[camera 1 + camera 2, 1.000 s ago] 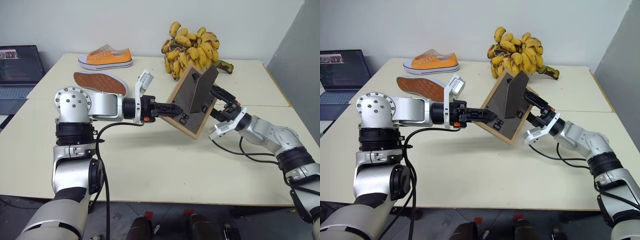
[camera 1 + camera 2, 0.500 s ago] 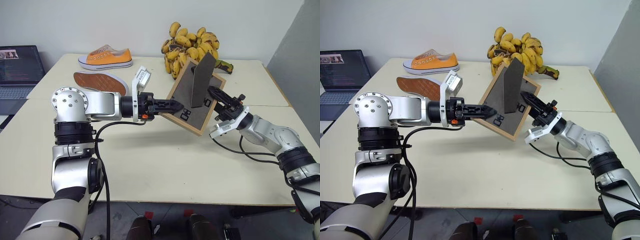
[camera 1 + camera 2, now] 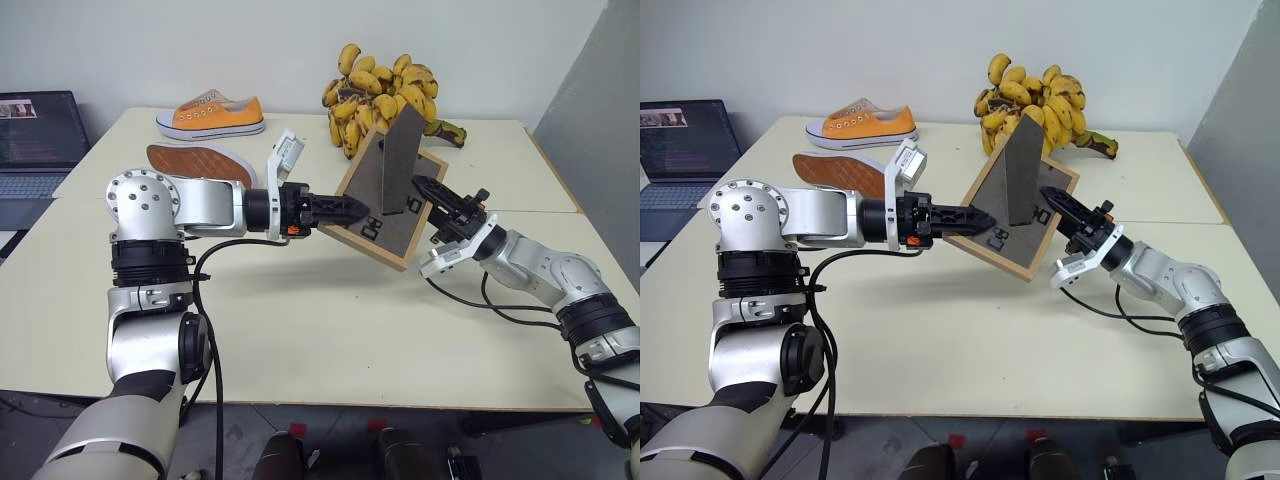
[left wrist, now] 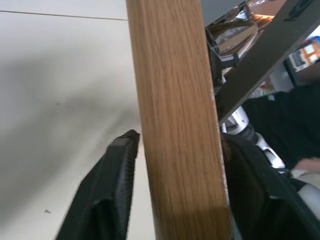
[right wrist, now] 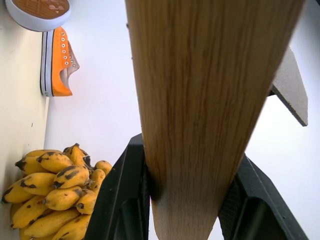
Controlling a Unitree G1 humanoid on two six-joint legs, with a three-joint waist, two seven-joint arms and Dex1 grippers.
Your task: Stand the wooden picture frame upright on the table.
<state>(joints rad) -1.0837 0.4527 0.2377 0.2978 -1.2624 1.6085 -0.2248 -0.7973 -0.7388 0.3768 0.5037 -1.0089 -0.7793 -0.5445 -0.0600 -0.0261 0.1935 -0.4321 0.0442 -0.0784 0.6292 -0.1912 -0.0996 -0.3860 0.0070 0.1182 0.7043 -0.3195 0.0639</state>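
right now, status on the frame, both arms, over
Right tool clamped on wooden picture frame; left tool astride its opposite edge, small gap in the wrist view. Frame off the table, tilted, back toward camera, prop leg out. Bananas behind it.

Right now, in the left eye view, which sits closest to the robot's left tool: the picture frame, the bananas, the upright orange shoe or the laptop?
1. Wooden picture frame, edge between the left tool's fingers.
2. Bananas, behind the frame.
3. Upright orange shoe, back left.
4. Laptop, far left.
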